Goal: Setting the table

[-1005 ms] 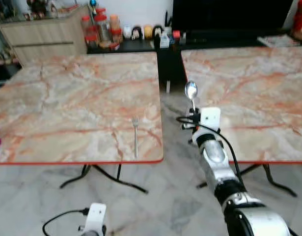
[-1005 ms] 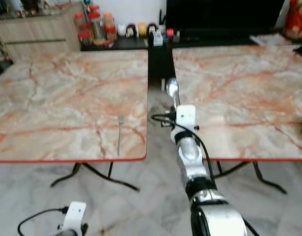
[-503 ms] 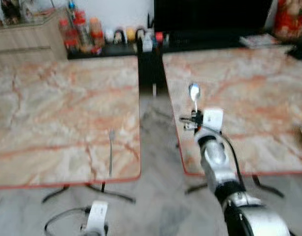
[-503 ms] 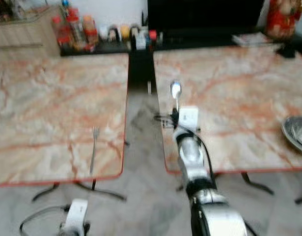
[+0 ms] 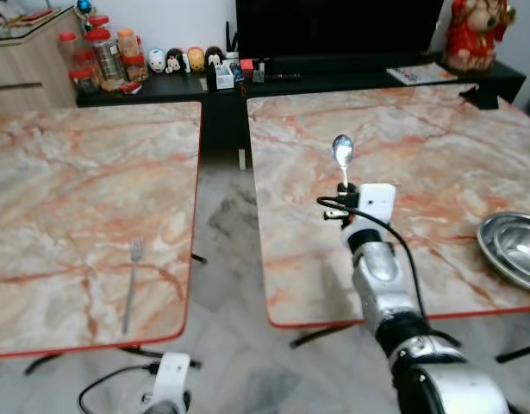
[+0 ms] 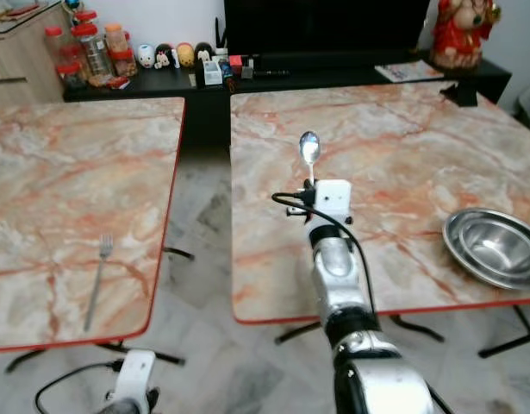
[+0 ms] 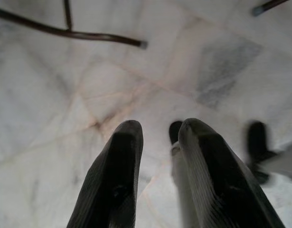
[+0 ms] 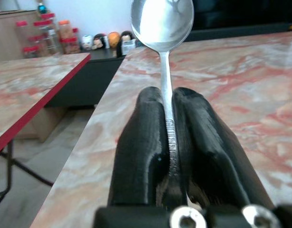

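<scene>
1. Right end effector (image 8: 167, 128) is pinching the handle of a spoon (image 5: 342, 153) between its two black fingers (image 8: 141, 142), with the bowl of the spoon pointing up and away from the robot.
2. The right arm reaches forward over the near part of the right table (image 5: 420, 129), a marble-patterned top with a red edge, and the spoon is held in the air above it.
3. A metal bowl (image 6: 493, 246) sits on the right table near its near right edge, well apart from the spoon.
4. A fork (image 5: 132, 285) lies on the left table (image 5: 66, 198), close to that table's near right corner, with its tines pointing away from the robot.
5. A strip of pale marble floor (image 5: 226, 224) runs between the two tables.
6. The left end effector (image 7: 157, 180) hangs low over the floor, with its two fingers a little apart and nothing between them.
7. Beyond the tables, a low black shelf (image 5: 333, 73) carries jars with red lids (image 5: 96, 56), small figurines (image 5: 183, 59) and a red statue (image 5: 470, 34) at its right end.
8. A large dark screen (image 5: 333, 30) stands on the shelf behind the right table.
</scene>
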`<state>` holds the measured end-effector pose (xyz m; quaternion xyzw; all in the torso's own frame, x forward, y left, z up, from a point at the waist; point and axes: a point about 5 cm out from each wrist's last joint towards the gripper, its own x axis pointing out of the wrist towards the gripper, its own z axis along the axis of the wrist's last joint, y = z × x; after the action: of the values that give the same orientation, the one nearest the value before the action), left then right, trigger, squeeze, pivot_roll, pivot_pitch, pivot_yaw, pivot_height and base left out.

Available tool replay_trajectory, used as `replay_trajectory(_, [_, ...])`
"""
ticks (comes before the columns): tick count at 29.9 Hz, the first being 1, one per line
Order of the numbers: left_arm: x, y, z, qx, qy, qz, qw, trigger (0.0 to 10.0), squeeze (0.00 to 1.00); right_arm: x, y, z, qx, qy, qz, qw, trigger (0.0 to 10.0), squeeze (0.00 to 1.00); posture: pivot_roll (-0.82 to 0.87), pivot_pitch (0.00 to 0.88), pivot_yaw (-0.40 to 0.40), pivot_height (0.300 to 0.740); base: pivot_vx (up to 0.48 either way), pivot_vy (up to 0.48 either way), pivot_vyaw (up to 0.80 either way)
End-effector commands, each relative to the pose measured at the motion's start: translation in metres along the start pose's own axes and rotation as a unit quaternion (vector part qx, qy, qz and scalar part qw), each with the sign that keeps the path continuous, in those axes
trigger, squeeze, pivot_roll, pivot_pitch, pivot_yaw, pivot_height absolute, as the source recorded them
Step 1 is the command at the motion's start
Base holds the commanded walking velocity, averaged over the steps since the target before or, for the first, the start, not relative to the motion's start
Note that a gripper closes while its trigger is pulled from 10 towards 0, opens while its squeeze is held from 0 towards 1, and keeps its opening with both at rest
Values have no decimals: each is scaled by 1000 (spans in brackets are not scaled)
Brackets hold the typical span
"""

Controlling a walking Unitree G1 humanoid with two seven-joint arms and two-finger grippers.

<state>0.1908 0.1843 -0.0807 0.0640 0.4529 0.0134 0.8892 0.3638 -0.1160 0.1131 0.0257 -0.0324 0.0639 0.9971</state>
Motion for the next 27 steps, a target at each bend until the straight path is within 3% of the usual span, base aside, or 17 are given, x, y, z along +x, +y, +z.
replay_trajectory(1, [0, -3, 0, -3, 0, -2, 1000, 10000, 0, 2, -9, 6, -3, -10, -11, 1000, 10000, 0, -154, 0, 33, 740, 0, -480, 0])
replay_trajectory(27, [0, -3, 3, 6, -5, -6, 1000, 10000, 0, 3, -10, 9, -2, -15, -17, 1000, 10000, 0, -164, 0, 44, 740, 0, -446, 0])
